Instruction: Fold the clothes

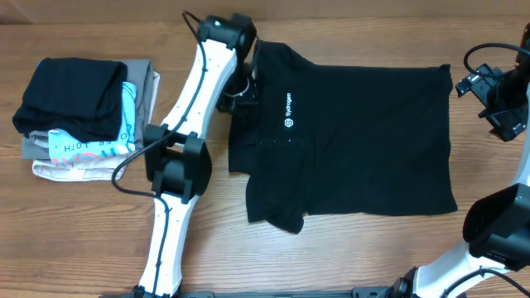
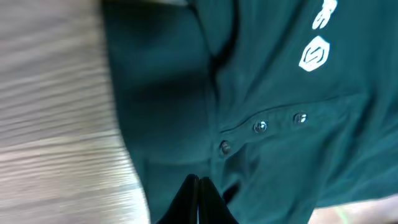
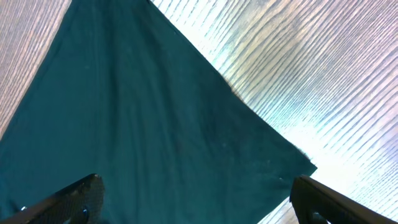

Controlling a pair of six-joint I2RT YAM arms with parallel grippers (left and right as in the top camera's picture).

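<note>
The clothes (image 1: 356, 141), a black T-shirt with a small white chest logo (image 1: 288, 114), lie spread flat across the middle of the table in the overhead view. My left gripper (image 1: 240, 98) sits at the shirt's left edge near the collar. In the left wrist view its fingertips (image 2: 199, 185) are pressed together above the fabric (image 2: 280, 74), with a crease running up to them, beside the placket buttons (image 2: 260, 127). My right gripper (image 1: 462, 83) stands open by the shirt's top right corner. In the right wrist view it (image 3: 196, 199) straddles the fabric near that corner (image 3: 308, 167) with nothing between its fingers.
A pile of folded garments (image 1: 83, 116), black on top of blue-white, grey and beige, sits at the left of the table. My left arm (image 1: 178, 165) stretches from the front edge to the shirt. The right arm's base (image 1: 497, 223) stands at the lower right.
</note>
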